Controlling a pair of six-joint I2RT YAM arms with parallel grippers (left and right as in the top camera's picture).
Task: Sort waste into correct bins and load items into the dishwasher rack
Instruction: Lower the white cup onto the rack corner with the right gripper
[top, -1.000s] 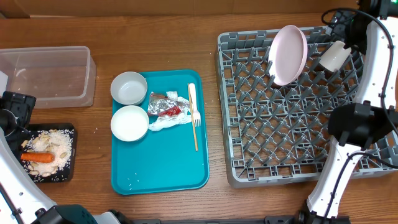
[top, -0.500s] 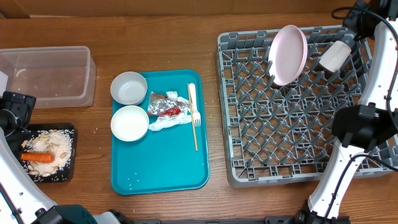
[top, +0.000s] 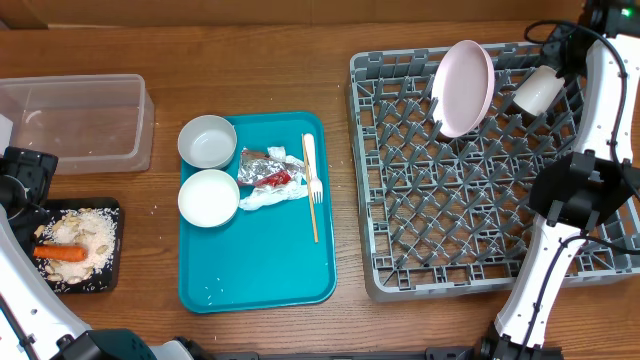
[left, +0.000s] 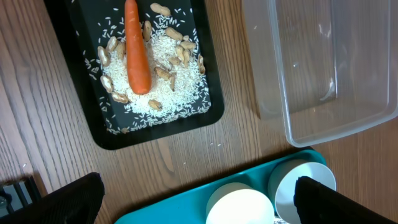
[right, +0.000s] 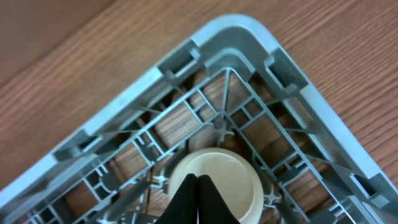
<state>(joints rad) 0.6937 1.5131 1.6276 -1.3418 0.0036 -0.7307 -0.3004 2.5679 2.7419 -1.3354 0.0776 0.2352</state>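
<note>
My right gripper (right: 199, 178) is shut with nothing between its fingers, hanging above the base of the small white cup (right: 214, 179). The cup (top: 539, 89) lies on its side among the pegs at the far right corner of the grey dishwasher rack (top: 480, 240), beside the upright pink plate (top: 464, 87). My left gripper (left: 199, 205) stands wide open and empty over the left table. Before it are the black tray (left: 81, 118) holding the carrot (left: 137, 53), rice and nuts, and the clear tub (left: 323, 68). Two white bowls (top: 207, 141) (top: 209, 198), foil wrapper (top: 265, 170), napkin (top: 275, 192) and fork (top: 312, 185) lie on the teal tray.
The teal tray (top: 258, 260) sits between the bins and the rack. The clear tub (top: 75, 120) is at the far left, with the black tray (top: 110, 270) in front of it. The right arm's white links (top: 560, 250) cross the rack's right side.
My right gripper has gone from open to shut and come down over the cup's base. The cup stays in the rack. The left arm has not moved.
</note>
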